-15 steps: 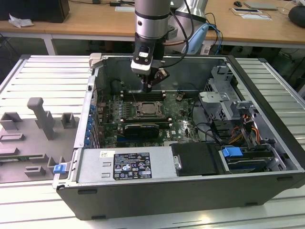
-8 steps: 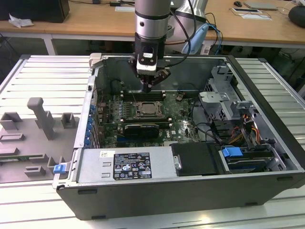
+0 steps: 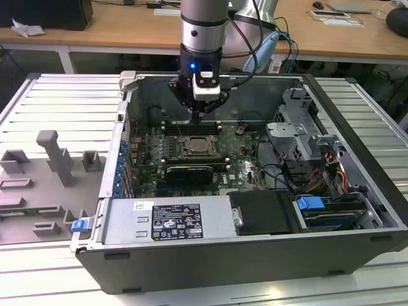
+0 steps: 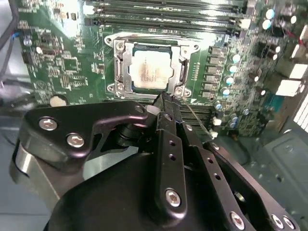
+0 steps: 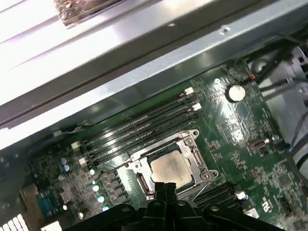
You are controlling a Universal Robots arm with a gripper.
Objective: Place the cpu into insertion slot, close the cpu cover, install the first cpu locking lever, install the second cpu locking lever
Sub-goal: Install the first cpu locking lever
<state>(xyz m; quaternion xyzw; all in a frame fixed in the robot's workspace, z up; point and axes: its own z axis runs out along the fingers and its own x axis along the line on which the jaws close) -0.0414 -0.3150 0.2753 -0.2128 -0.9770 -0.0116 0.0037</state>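
hovering above the cpu (image 5: 169,168), claw (image 5: 166,186) closed, empty

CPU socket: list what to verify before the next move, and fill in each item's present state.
1. cpu lying flat in the insertion slot: ok.
2. cpu cover down around the cpu: ok, as far as it shows.
3. Locking levers latched: cannot tell.
4. gripper carrying nothing: ok, shut and empty.
5. gripper tip, at the insertion slot's edge, free of contact: ok.
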